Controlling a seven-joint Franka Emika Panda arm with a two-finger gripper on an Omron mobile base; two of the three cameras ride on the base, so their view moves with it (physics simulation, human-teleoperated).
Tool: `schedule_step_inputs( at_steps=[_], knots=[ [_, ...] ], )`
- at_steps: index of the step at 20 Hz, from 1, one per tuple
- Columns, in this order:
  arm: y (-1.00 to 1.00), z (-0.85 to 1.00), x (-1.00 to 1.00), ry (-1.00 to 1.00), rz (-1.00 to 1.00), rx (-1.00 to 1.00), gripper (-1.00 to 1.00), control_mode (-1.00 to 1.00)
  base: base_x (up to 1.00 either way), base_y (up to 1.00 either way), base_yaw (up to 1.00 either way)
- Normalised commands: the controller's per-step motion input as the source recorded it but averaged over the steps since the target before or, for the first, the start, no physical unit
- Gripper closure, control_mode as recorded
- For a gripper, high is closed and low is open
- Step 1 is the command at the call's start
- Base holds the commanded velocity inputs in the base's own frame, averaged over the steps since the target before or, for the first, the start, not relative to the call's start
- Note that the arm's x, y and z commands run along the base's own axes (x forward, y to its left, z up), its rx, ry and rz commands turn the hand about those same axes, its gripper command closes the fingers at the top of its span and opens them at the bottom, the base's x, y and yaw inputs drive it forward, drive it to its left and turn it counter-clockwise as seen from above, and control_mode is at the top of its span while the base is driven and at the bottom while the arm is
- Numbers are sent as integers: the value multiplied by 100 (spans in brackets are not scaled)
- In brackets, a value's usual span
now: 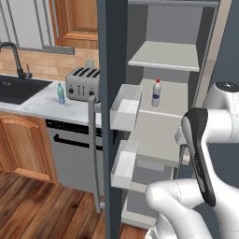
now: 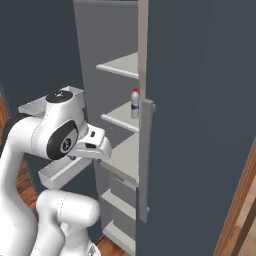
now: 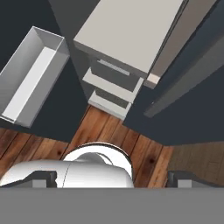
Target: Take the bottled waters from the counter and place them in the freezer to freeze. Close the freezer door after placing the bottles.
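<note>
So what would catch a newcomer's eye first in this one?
The tall slate-grey freezer stands wide open, its door swung out with white bins on the inner face. A red-capped bottle stands alone on a middle shelf, while the green-capped bottle waits on the marble counter beside the toaster. The white arm folds low in front, its end effector open and empty.

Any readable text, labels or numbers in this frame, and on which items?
None can be read.
Red-capped bottle on the freezer shelf: dark blue label, too small to read.
Green-capped bottle on the counter: blue label, too blurred.
Toaster: front markings unreadable.
</note>
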Motion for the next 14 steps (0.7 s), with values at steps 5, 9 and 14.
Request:
schedule_step_inputs(
  at_steps=[5,9,14],
  knots=[
    [0,0,0,0,0,0,-100,100,-63,42,-6],
    [0,0,0,0,0,0,-100,100,-47,67,-11],
    [0,0,0,0,0,0,-100,100,-52,90,-18]
  ],
)
